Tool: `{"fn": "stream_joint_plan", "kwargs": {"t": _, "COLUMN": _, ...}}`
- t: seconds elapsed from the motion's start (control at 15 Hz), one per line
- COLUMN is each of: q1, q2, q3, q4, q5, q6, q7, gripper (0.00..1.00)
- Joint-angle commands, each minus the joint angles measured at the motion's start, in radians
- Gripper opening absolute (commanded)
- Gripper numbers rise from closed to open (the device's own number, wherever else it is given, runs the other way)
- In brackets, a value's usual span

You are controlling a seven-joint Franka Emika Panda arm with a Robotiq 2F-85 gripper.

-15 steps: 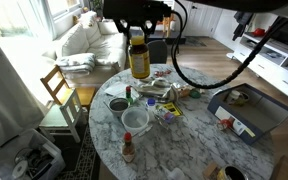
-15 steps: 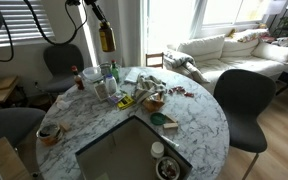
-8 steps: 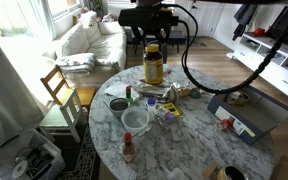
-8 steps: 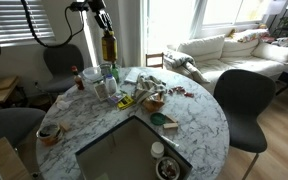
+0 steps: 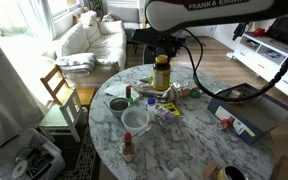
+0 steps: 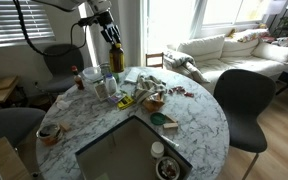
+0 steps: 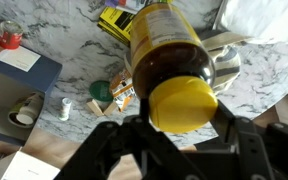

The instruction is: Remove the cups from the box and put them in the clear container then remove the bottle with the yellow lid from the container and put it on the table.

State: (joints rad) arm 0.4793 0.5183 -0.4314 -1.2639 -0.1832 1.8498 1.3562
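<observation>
Grip check from my end: the black two-finger claw [image 5: 161,57] stands partly closed, its fingers [image 7: 109,150] clamped on either side of the stubby amber bottle with the yellow lid [image 5: 161,78], pinching it at the lid end. The bottle hangs upright from the claw in the upper middle of the frame in both exterior views, well above the upper part of the round white marble-patterned table [image 5: 194,145], above a clutter of small packets. Its base does not touch the top. In the wrist view the yellow lid fills the centre and the amber body points away toward the marble. Lower left of the bottle in an exterior view sit a round whitish vessel [image 5: 135,120] and, just beside it, a darker round one [image 5: 118,104]; I cannot tell which is the clear container. The shallow grey-blue rectangular box [image 5: 269,118] lies at the table's right edge, well apart from the bottle. A slender red-capped sauce bottle [image 5: 128,148] stands near the lower left rim.
</observation>
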Motion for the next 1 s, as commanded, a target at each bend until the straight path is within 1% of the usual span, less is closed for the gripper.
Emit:
{"fn": "stream_joint_plan", "kwargs": {"t": 0.0, "q1": -0.085, "q2": -0.032, "q3": 0.123, "q4": -0.033, "q5": -0.080, "q6": 0.016, "q7": 0.061, "gripper": 0.62}}
{"fn": "stream_joint_plan", "kwargs": {"t": 0.13, "q1": -0.081, "q2": -0.051, "q3": 0.121, "q4": -0.077, "q5": -0.086, "q6": 0.038, "q7": 0.083, "gripper": 0.62}}
{"fn": "stream_joint_plan", "kwargs": {"t": 0.27, "q1": -0.078, "q2": -0.061, "q3": 0.122, "q4": -0.088, "q5": -0.086, "q6": 0.038, "q7": 0.089, "gripper": 0.62}}
{"fn": "stream_joint_plan", "kwargs": {"t": 0.33, "q1": -0.082, "q2": -0.049, "q3": 0.112, "q4": -0.081, "q5": -0.096, "q6": 0.018, "q7": 0.101, "gripper": 0.37}}
{"fn": "stream_joint_plan", "kwargs": {"t": 0.4, "q1": -0.102, "q2": -0.032, "q3": 0.113, "q4": -0.075, "q5": -0.116, "q6": -0.026, "q7": 0.120, "gripper": 0.37}}
{"fn": "stream_joint_plan", "kwargs": {"t": 0.47, "q1": -0.136, "q2": -0.020, "q3": 0.129, "q4": -0.084, "q5": -0.124, "q6": -0.061, "q7": 0.149, "gripper": 0.37}}
{"fn": "stream_joint_plan", "kwargs": {"t": 0.6, "q1": -0.202, "q2": -0.008, "q3": 0.155, "q4": -0.138, "q5": -0.147, "q6": -0.093, "q7": 0.164, "gripper": 0.37}}
{"fn": "stream_joint_plan", "kwargs": {"t": 0.73, "q1": -0.257, "q2": 0.025, "q3": 0.164, "q4": -0.148, "q5": -0.153, "q6": -0.137, "q7": 0.202, "gripper": 0.37}}
{"fn": "stream_joint_plan", "kwargs": {"t": 0.8, "q1": -0.304, "q2": 0.030, "q3": 0.186, "q4": -0.169, "q5": -0.097, "q6": -0.102, "q7": 0.205, "gripper": 0.37}}
{"fn": "stream_joint_plan", "kwargs": {"t": 0.87, "q1": -0.336, "q2": 0.038, "q3": 0.198, "q4": -0.173, "q5": -0.061, "q6": -0.094, "q7": 0.217, "gripper": 0.37}}
{"fn": "stream_joint_plan", "kwargs": {"t": 0.93, "q1": -0.352, "q2": 0.046, "q3": 0.194, "q4": -0.191, "q5": -0.066, "q6": -0.079, "q7": 0.259, "gripper": 0.37}}
